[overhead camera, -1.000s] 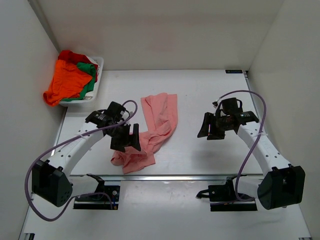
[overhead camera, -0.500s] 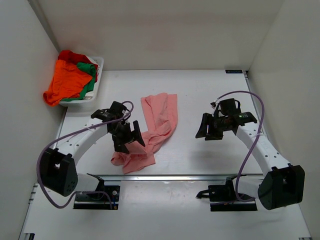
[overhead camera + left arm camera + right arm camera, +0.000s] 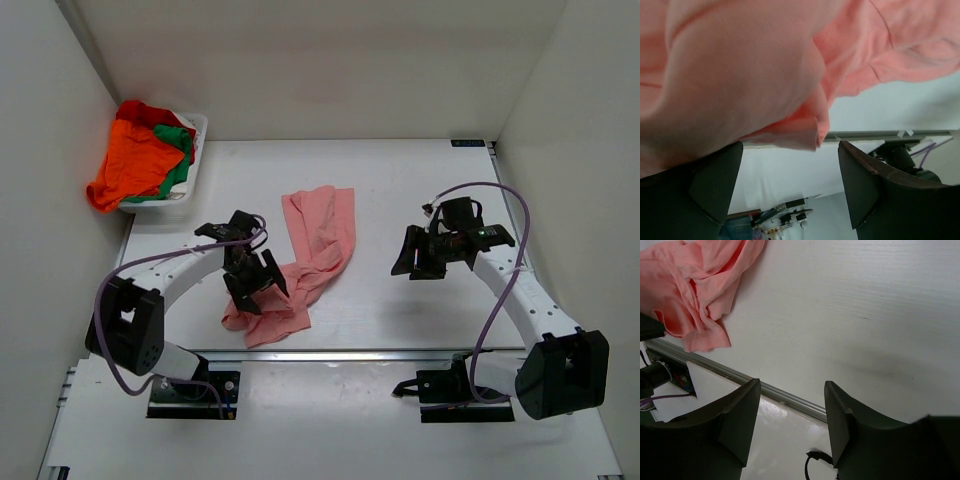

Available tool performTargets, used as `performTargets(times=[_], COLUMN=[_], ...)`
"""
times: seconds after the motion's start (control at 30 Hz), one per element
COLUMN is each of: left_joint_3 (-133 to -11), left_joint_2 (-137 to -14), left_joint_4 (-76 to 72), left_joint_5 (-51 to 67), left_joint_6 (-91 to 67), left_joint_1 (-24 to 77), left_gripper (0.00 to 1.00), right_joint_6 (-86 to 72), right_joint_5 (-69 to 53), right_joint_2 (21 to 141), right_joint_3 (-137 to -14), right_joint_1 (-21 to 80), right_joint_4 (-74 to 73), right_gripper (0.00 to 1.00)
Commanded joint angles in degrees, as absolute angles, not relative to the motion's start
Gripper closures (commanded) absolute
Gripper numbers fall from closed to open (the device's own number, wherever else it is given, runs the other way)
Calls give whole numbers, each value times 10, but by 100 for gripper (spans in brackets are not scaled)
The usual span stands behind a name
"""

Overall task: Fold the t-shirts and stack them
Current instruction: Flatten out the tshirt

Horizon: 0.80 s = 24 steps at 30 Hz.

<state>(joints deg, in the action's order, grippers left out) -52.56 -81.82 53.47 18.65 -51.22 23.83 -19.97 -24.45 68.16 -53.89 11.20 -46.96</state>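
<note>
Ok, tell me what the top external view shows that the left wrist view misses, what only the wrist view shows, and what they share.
Only the top view: the white basket with orange, green and red shirts at the far left, and the right end effector open over bare table. Only the left wrist view: a close look at a fold of cloth hanging near wide-apart fingers. Both: the pink shirt, the left end effector and the table's metal front rail.

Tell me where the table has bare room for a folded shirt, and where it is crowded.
Bare: the far strip of the table behind the pink t-shirt, and the middle between that t-shirt and the right gripper. Crowded: near left, where the left gripper is at the t-shirt.
</note>
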Motion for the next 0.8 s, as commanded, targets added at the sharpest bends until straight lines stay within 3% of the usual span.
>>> performTargets(times=[0.0,0.13,0.17,0.2,0.23,0.27,0.33,0.37,0.4,0.47,0.57,0.63,0.77], left_joint_3=[-547,-550,-548,-548,-547,-548,-555,-559,-569,-604,-761,-962,-1208], left_joint_2=[-829,-845,-848,-846,-855,-860,-865,-867,-866,-870,-887,-929,-987], left_joint_4=[525,512,505,499,495,491,493,497,507,521,583,648,754], left_joint_5=[150,143,144,149,151,150,150,151,154,162,151,138,175], left_joint_6=[-528,-541,-544,-545,-549,-550,-545,-537,-530,-514,-484,-461,-450], left_joint_1=[242,250,250,247,249,246,246,243,237,225,206,193,145], left_gripper=[13,13,18,28,52,66,79,96,100,100,100,100,100], right_joint_6=[-200,-200,-198,-199,-204,-202,-199,-197,-195,-190,-178,-171,-160], right_joint_5=[-254,-258,-258,-260,-257,-257,-258,-260,-258,-258,-257,-251,-232], right_joint_2=[674,675,676,674,672,674,676,678,679,687,712,744,816], right_joint_3=[-535,-533,-531,-527,-530,-526,-525,-527,-529,-542,-580,-611,-672], right_joint_1=[105,100,98,98,98,98,96,97,94,89,84,87,103], right_joint_4=[-452,-449,-450,-447,-452,-446,-446,-445,-443,-443,-442,-437,-407], right_gripper=[49,49,49,49,48,49,49,49,49,49,53,53,54])
